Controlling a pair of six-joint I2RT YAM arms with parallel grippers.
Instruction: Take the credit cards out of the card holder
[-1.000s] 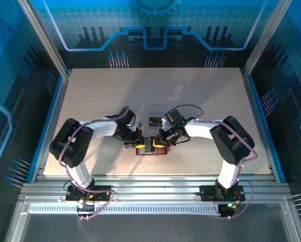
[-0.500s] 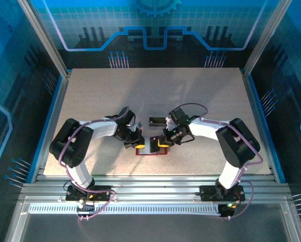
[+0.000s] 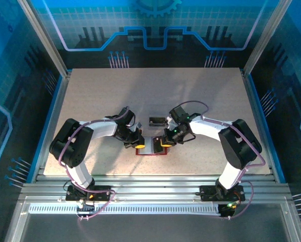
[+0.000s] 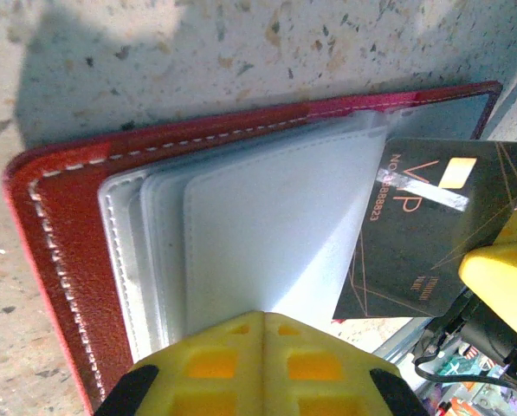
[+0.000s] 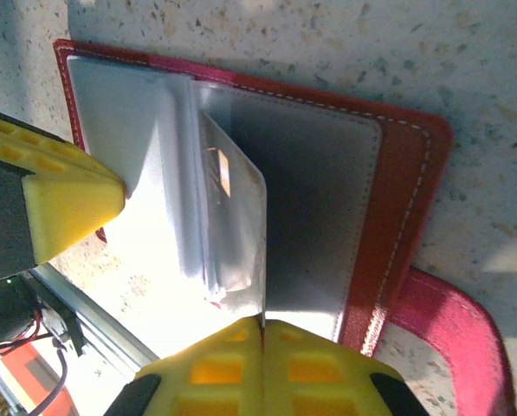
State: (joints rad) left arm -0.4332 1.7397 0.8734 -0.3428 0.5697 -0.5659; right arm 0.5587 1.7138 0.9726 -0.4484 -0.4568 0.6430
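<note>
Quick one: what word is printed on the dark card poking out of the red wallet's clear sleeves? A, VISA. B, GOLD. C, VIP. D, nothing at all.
C: in the left wrist view, the dark card sticking out of the card holder plainly reads VIP in pale letters.

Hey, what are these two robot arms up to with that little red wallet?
They are emptying an open red card holder that lies on the speckled table. The left gripper pinches its clear sleeves to steady them. The right gripper looks shut on a dark card marked VIP. Most of that card sticks out, but its left edge is hidden behind the plastic, so it seems not fully out yet.
</note>
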